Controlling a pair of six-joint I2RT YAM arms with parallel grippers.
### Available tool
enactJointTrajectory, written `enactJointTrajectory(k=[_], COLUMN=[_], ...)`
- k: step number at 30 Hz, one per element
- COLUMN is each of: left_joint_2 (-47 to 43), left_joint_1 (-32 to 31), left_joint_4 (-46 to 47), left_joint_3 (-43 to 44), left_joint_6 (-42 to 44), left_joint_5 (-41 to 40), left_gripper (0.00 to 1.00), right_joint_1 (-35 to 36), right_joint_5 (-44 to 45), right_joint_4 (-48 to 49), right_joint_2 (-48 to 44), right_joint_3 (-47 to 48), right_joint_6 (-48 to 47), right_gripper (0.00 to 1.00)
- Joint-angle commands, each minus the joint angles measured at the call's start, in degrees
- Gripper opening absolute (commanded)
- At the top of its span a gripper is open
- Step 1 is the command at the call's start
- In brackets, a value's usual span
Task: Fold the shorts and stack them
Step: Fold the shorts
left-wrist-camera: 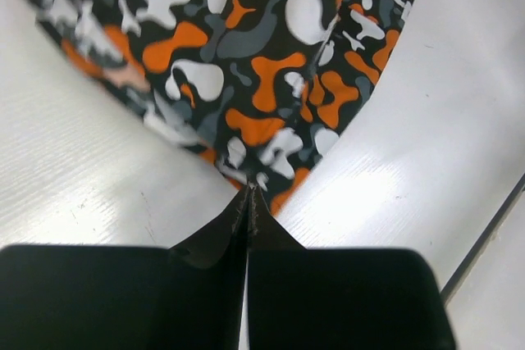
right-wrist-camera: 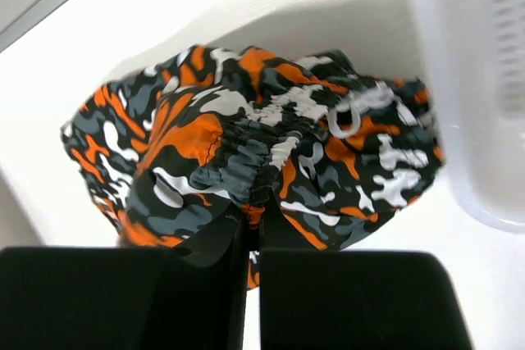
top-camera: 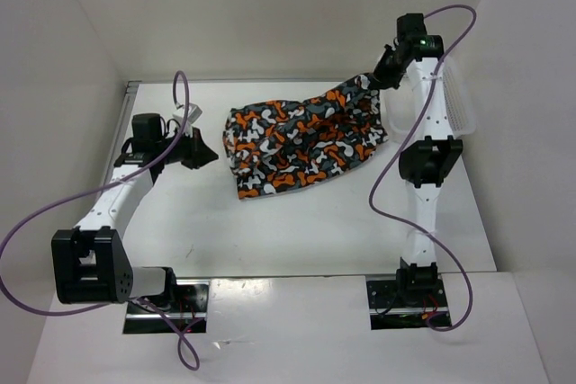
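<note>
Bright even light, glare on table (left-wrist-camera: 385, 194)

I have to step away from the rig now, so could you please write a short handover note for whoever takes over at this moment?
Left tool: shut, holding nothing, its tip just short of the shorts' edge.
Right tool: shut on the shorts' elastic waistband, holding that far-right end up beside the white mesh basket.
Shorts: rumpled, most of the fabric lying on the table between the arms.
Done: one grip only; no fold shows.
Left: spread flat, fold, stack.
</note>
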Motion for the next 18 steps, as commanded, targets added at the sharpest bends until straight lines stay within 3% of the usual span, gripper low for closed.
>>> enactJointTrajectory(k=[1, 4, 9, 14, 18], left_joint_2=[0.41, 0.41, 2.60, 5.24, 9.01], left_joint_1=[-0.17, -0.17, -0.17, -3.85, -7.11], left_joint_4=[1.53, 0.74, 0.74, -1.81, -1.20], left_joint_3=[0.46, 0.46, 0.46, 3.01, 3.19], left_joint_6=[0.40, 0.40, 0.40, 0.40, 0.40], left_joint_5=[1.09, 1.09, 1.62, -5.83, -6.56], left_gripper=[0.00, 0.00, 0.00, 0.00, 0.85], right_joint_1=[1.54, 3.39, 4.80, 6.92, 8.06], right_joint_5=[8.64, 14.45, 16.92, 18.76, 19.99], right_joint_4=[0.65, 0.65, 0.65, 0.65, 0.65], right_joint_2=[-4.40, -6.24, -6.25, -5.72, -5.72], right_joint_3=[-2.29, -5.62, -5.82, -6.95, -6.43], right_joint_6=[0.76, 2.16, 2.16, 2.69, 2.69], right_gripper=[0.00, 0.00, 0.00, 0.00, 0.00])
